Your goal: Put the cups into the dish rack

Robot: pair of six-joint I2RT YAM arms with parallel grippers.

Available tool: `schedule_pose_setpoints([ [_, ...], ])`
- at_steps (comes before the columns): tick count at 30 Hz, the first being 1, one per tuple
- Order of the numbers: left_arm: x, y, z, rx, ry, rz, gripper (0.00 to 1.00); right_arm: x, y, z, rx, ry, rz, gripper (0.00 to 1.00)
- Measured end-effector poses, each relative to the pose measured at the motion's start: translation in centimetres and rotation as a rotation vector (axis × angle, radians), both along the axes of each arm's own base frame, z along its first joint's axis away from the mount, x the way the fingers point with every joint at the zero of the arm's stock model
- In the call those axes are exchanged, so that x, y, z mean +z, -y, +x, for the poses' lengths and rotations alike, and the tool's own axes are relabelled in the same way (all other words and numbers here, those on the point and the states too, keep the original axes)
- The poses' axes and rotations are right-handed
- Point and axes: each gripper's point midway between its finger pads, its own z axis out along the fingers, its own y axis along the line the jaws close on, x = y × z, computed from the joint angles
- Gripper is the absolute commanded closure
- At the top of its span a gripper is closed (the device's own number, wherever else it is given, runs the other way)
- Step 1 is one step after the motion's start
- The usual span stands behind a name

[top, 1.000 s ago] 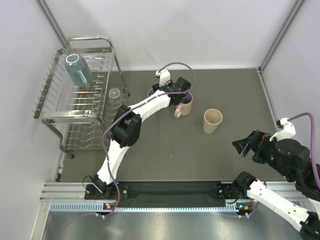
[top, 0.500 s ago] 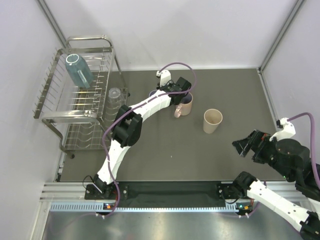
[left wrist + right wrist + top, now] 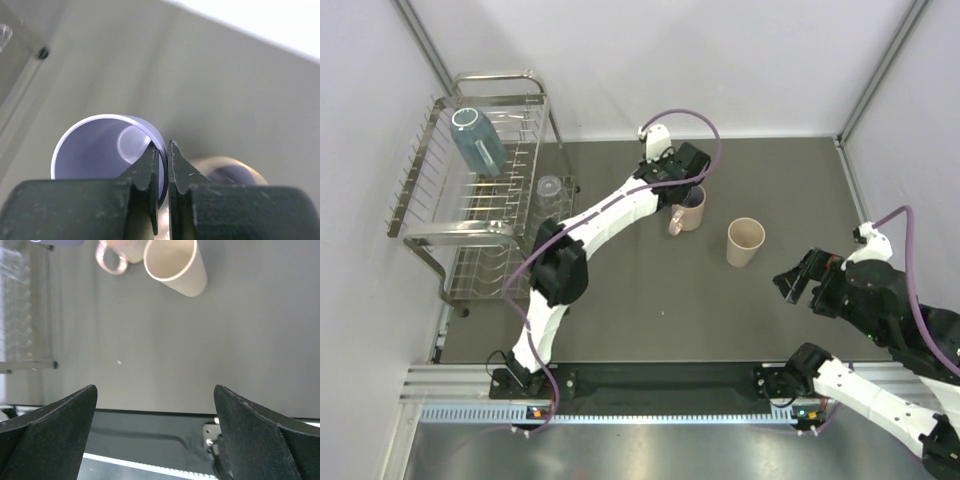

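Top view, left arm: your left gripper [image 3: 686, 187] is on the rim of the lavender plastic tumbler [image 3: 695, 210], just above frame centre. Compared with a second ago the elbow has swung down and left and the wrist has crept up and right, so the arm is stretched out further.
Top view, tumbler: it has been lifted. It's upright above the dark grey table [image 3: 650, 300] and near the pink handled mug [image 3: 675, 224].
Top view, right arm: the right gripper [image 3: 796, 283] has slid a little left toward the beige tapered tumbler [image 3: 745, 241], but it's well apart from it.
Top view, rack: the silver wire dish rack [image 3: 420, 237] in the upper left holds the teal-blue cup [image 3: 477, 140], with the clear glass [image 3: 550, 190] on its right side. Nothing changed there.
Left wrist view, claw: the fingers are pinched almost together on the lavender plastic tumbler's [image 3: 95, 145] wall, one inside and one outside. There's a blurry shape at lower right and I can't tell what it is.
Right wrist view, claw: the right gripper [image 3: 155, 388] is spread wide with nothing in it. You can see the beige tapered tumbler [image 3: 177, 267] at top centre, the pink handled mug [image 3: 112, 257] at upper left and the silver wire dish rack [image 3: 20, 300] along the left edge.
Meaning: I'd say you've got the grip and the lift has started. Two cups are left on the table.
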Motion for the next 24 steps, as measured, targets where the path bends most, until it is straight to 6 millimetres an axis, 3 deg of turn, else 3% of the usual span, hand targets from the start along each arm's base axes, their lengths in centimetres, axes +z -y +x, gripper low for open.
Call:
schedule_pose_setpoints([
  [2,3.5,1.2,-1.4,-0.038,0.051,-0.049,1.0,0.4,-0.3,0.2,-0.007,0.009,0.027,0.0],
  [5,10.2,3.2,-5.1,-0.122,0.158,-0.157,1.0,1.3,-0.8,0.4,-0.019,0.036,0.091,0.0],
  [11,19.6,3.7,-13.1,-0.272,0.304,-0.336,1.0,2.4,-1.8,0.5,-0.045,0.037,0.216,0.0],
  [14,21.5,2.1,-15.8,-0.332,0.355,-0.397,1.0,2.8,-2.6,0.6,-0.064,0.046,0.327,0.0],
  [20,20.7,-1.6,-20.4,-0.475,0.429,-0.527,1.0,3.0,-5.0,0.7,-0.081,0.035,0.631,0.0],
  [24,21.8,-2.5,-22.7,-0.58,0.492,-0.609,1.0,3.6,-7.4,1.3,-0.057,0.002,0.784,0.0],
])
